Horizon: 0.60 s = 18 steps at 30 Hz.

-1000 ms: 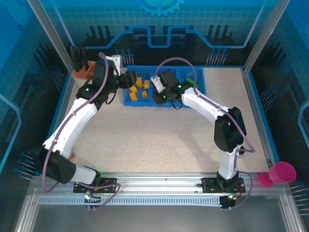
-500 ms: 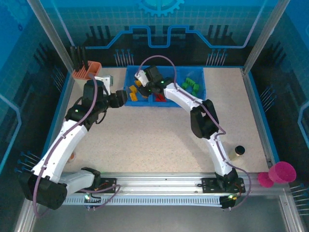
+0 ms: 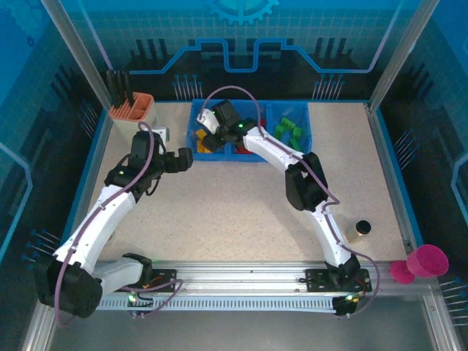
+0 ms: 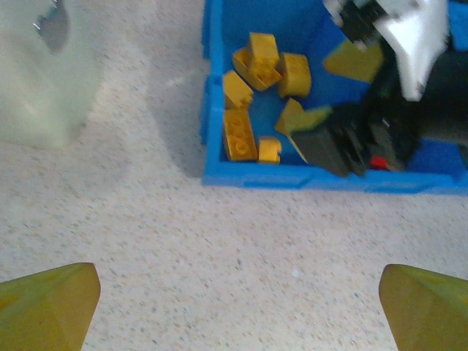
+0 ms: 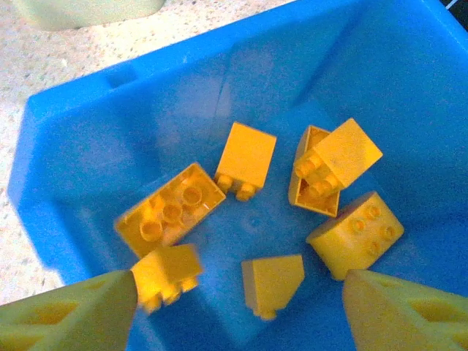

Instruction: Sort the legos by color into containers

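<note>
The blue tray (image 3: 300,136) holds three containers side by side. The left one holds yellow legos (image 5: 245,157), also seen from above (image 3: 205,139) and in the left wrist view (image 4: 256,62). Red legos (image 3: 244,149) lie in the middle one and green legos (image 3: 289,131) in the right one. My right gripper (image 5: 241,314) hangs open over the yellow compartment (image 3: 210,126). A blurred small yellow brick (image 5: 167,274) sits just beside its left finger, untouched by the other. My left gripper (image 4: 241,307) is open over bare tabletop just in front of the tray's left corner (image 3: 186,159), holding nothing.
A beige cup with an orange rim (image 3: 133,108) stands at the back left, and a pale container (image 4: 44,73) sits left of the tray. A small dark-lidded jar (image 3: 360,229) is at the right. A pink cup (image 3: 428,261) hangs off the right front corner.
The right gripper swung from the middle of the tray to the yellow compartment and opened, letting a yellow brick go. The left gripper backed off the tray towards me and opened.
</note>
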Motion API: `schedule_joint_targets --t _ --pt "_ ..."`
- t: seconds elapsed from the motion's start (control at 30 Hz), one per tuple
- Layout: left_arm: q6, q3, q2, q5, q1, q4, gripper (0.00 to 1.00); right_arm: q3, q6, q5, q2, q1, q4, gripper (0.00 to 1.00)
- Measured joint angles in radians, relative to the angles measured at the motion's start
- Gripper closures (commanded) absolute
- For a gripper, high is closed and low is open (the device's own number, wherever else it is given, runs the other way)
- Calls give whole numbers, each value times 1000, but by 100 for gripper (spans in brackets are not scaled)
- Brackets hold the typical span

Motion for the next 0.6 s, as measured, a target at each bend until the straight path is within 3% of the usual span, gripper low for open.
schedule_joint_targets --t 0.07,0.1,0.3,0.5,0.6 --pt "10 -3 -5 -43 3 29 1 -60 0 -5 -68 0 -6 13" --pt "12 -15 -11 -66 5 56 1 -86 1 -9 -111 0 -12 1" --pt "50 -248 -49 -224 33 254 1 -278 35 -7 -450 0 8 0" --pt "93 -534 119 -262 68 618 1 -753 146 79 -854 -17 116 0" --pt "141 -590 243 -254 80 827 1 -990 223 142 -986 -67 130 0"
